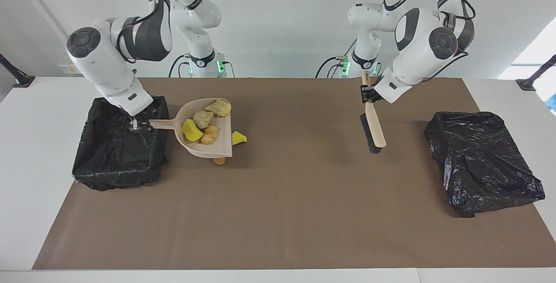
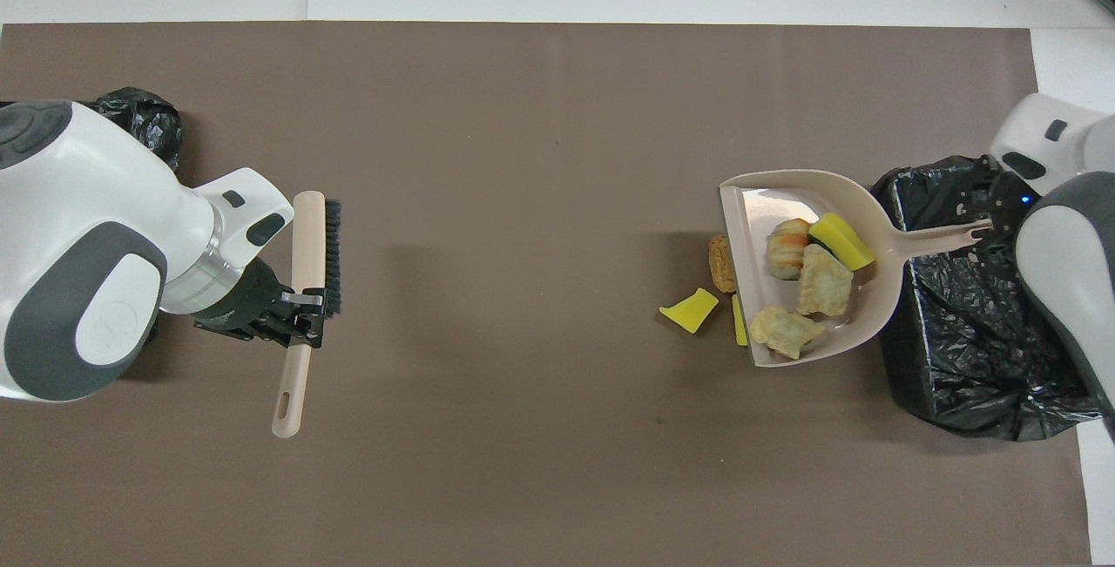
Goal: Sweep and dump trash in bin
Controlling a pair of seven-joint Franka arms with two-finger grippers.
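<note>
You see four trash pieces [image 1: 204, 126] in the raised dustpan [image 1: 217, 146]: two pale lumps, one orange-brown, one yellow. On the mat at its open edge lie yellow foam chunks [image 2: 690, 309] and an orange-brown lump [image 2: 719, 263].

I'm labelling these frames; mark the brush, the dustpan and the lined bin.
brush [image 1: 377, 131], facing view: wooden back.
dustpan [image 1: 226, 146], facing view: bare pan floor.
lined bin [image 1: 117, 161], facing view: black liner.

Showing on the brown mat: one beige plastic dustpan [image 1: 207, 131], one beige black-bristled brush [image 1: 373, 131], and two black-lined bins [image 1: 119, 152]. Seven trash pieces [image 2: 803, 266] are showing: four in the pan, three outside.
</note>
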